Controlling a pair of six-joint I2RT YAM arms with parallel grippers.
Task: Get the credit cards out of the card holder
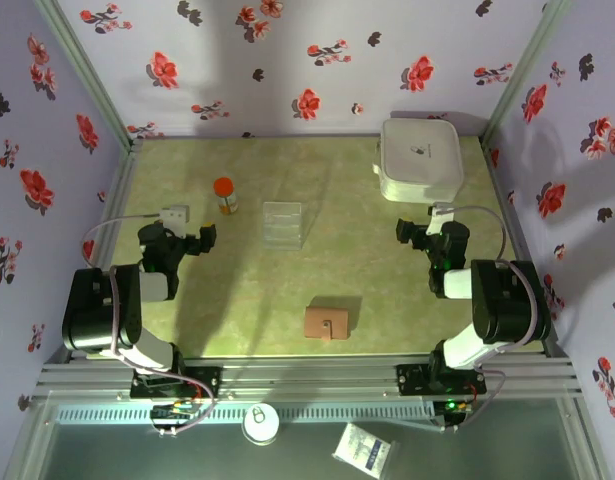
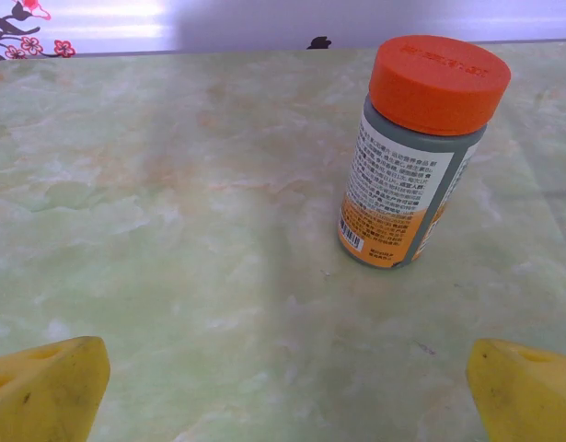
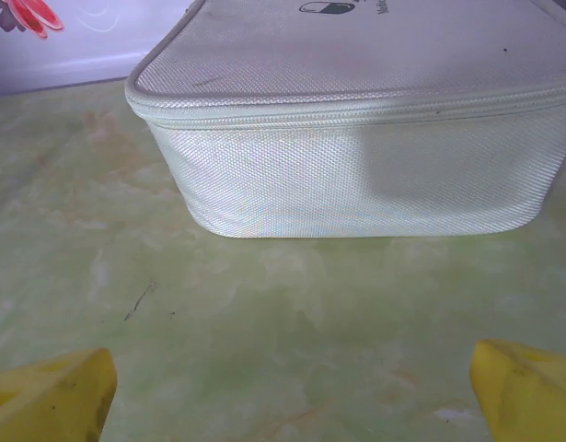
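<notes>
Front-centre of the green marbled bench (image 1: 237,300): small flat tan-brown leather card holder (image 1: 328,322), folded shut.
Left gripper (image 1: 201,240): jaws wide, empty, left side.
Right gripper (image 1: 415,234): jaws wide, empty, right side.
Advice: pin one half, lift the clasp tab (image 1: 330,326) first.

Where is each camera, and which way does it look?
Top external: high behind the arms, looking down on the table; left gripper and right gripper show.
Left wrist: on the left arm, facing the orange-capped bottle; yellow fingertips below.
Right wrist: on the right arm, facing the white case; yellow fingertips below.
Shared: top view sees bottle and case too.
</notes>
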